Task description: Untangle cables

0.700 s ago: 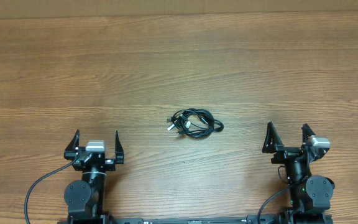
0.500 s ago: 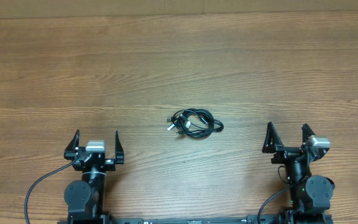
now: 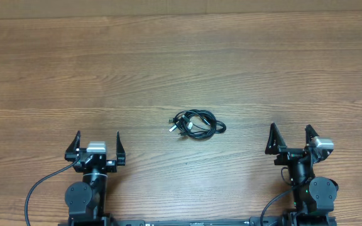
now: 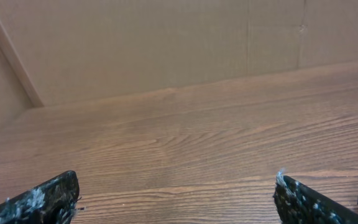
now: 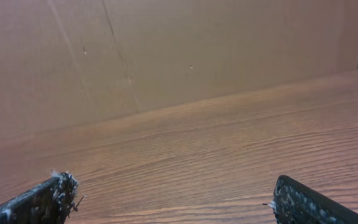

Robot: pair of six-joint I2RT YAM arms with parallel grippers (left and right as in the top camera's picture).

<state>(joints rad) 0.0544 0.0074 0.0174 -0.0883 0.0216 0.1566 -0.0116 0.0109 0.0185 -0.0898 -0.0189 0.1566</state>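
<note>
Two grippers gaping wide and empty: left gripper [image 3: 97,135], right gripper [image 3: 289,127]. The cables [image 3: 197,123] lie knotted on the tabletop [image 3: 168,63] between them, touching neither.

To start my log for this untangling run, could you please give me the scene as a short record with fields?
Surface: wooden table
Cables: one small knotted black bundle, lying mid-table, between the two arms and ahead of them
Plug end: silvery, sticking out at the bundle's left side
Left arm: jaws wide open, empty, apart from the bundle
Right arm: jaws wide open, empty, apart from the bundle
Progress: untangling not yet begun
</note>
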